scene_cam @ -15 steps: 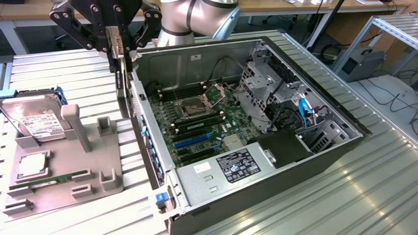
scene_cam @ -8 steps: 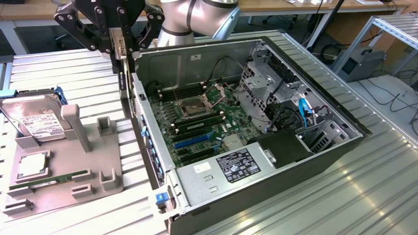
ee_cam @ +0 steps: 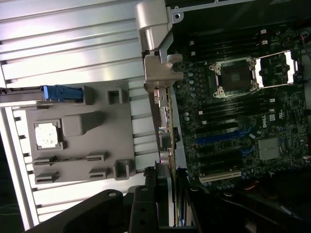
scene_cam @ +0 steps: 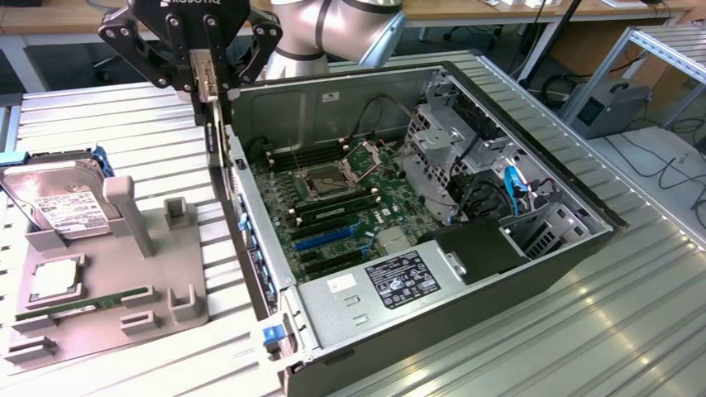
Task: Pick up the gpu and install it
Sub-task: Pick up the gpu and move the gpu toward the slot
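One gpu (ee_cam: 166, 121) hangs lengthwise from gripper (scene_cam: 207, 83), bracket up by the fingers.

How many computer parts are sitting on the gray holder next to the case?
3. The hard drive at the holder's far end, the silver processor in front of it, and the green memory stick nearest the camera. The posts may hide more.

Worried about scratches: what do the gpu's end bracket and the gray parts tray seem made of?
The gpu's end bracket: likely bare metal, silvery with a dull sheen. The gray parts tray: probably plastic, matte uniform gray with moulded posts and slots.
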You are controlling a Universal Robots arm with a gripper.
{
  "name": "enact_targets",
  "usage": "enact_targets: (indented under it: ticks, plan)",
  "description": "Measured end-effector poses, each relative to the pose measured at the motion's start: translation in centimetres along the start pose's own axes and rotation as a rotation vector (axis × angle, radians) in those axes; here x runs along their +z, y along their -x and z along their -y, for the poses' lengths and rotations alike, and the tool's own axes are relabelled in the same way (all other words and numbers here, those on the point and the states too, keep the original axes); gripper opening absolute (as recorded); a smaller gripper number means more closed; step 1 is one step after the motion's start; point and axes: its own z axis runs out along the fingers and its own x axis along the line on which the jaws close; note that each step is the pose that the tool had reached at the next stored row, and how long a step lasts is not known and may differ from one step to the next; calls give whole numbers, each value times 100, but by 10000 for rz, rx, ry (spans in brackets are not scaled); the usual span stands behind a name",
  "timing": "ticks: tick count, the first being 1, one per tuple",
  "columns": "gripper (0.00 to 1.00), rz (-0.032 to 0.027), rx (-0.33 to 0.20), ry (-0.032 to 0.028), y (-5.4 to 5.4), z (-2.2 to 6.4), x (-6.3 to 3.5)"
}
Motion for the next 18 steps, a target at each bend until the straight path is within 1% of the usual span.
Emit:
enact_targets:
  ticks: [18]
  plan:
    - [28,0,0,1,84,-16,56]
